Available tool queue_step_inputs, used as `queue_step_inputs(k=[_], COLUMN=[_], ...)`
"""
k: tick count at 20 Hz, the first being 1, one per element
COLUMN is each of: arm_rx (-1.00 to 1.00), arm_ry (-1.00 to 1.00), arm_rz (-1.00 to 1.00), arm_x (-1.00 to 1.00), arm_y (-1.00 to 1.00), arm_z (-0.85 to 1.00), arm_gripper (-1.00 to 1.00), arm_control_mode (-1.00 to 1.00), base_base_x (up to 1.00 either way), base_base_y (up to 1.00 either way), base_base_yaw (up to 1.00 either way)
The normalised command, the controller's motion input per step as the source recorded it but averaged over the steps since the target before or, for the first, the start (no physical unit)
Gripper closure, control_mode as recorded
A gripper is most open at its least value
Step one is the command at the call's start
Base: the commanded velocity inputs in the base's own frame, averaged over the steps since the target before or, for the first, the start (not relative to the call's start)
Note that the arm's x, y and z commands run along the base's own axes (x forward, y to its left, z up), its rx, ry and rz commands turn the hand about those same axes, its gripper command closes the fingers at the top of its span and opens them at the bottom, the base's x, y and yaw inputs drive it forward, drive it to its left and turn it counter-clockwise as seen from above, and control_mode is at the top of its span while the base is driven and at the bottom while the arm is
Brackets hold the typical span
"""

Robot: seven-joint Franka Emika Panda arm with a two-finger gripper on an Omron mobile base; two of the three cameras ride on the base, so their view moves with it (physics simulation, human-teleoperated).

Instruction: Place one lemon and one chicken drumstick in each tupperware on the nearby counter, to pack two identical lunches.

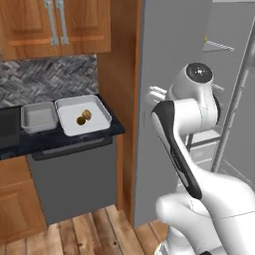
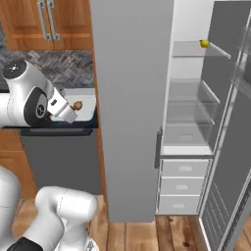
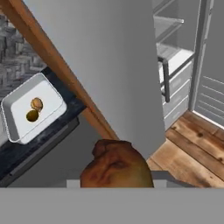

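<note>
Drumstick (image 3: 116, 166) pinched in fingers, bottom centre of hand view; likely firm, slightly slick, best gripped mid-shank. Larger tupperware (image 3: 17, 127), upper left, holds lemon (image 3: 32, 116).

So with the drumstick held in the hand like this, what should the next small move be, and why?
Probably swing the hand, shut on a drumstick, left toward the counter and over the smaller tray. That tray looks empty, while the larger tray already holds a lemon and a drumstick, so the one in the hand likely belongs in the smaller.
</note>
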Motion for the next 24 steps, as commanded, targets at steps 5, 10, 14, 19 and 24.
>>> queue_step_inputs(k=[5,10,14,19,24], arm_rx=[0.0,0.0,0.0,0.0,-0.03], arm_ry=[0.0,0.0,0.0,0.0,0.16], arm_rz=[0.0,0.0,0.0,0.0,-0.03], arm_x=[0.0,0.0,0.0,0.0,0.54], arm_y=[0.0,0.0,0.0,0.0,0.0], arm_z=[0.0,0.0,0.0,0.0,-0.42], arm_gripper=[1.0,1.0,1.0,1.0,1.0], arm_control_mode=[1.0,1.0,1.0,1.0,-1.0], base_base_x=[0.51,1.0,1.0,0.62,0.04], base_base_y=[1.0,1.0,1.0,1.0,0.09], base_base_yaw=[-0.02,-0.02,-0.03,0.0,0.0])
